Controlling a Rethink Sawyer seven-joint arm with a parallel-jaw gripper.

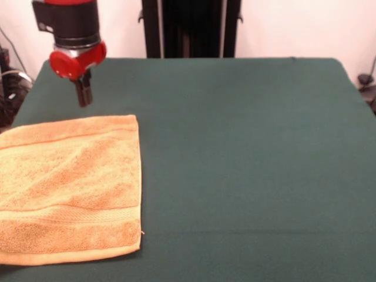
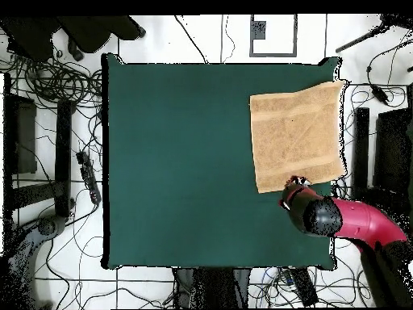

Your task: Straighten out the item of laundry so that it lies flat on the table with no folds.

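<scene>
- Towel (image 1: 69, 189): golden-orange terry, lay spread flat at the 8 o'clock corner of the green table (image 1: 247, 170).
- Gripper (image 1: 84, 94): hung empty at towel's 12 o'clock edge; finger spread indiscernible.

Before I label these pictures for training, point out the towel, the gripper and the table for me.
towel (image 1: 70, 188): front view, middle of the orange terry.
gripper (image 1: 84, 97): front view, dark tip below the red wrist, above the table behind the towel.
table (image 2: 177, 161): overhead view, bare green cloth beside the towel.
</scene>
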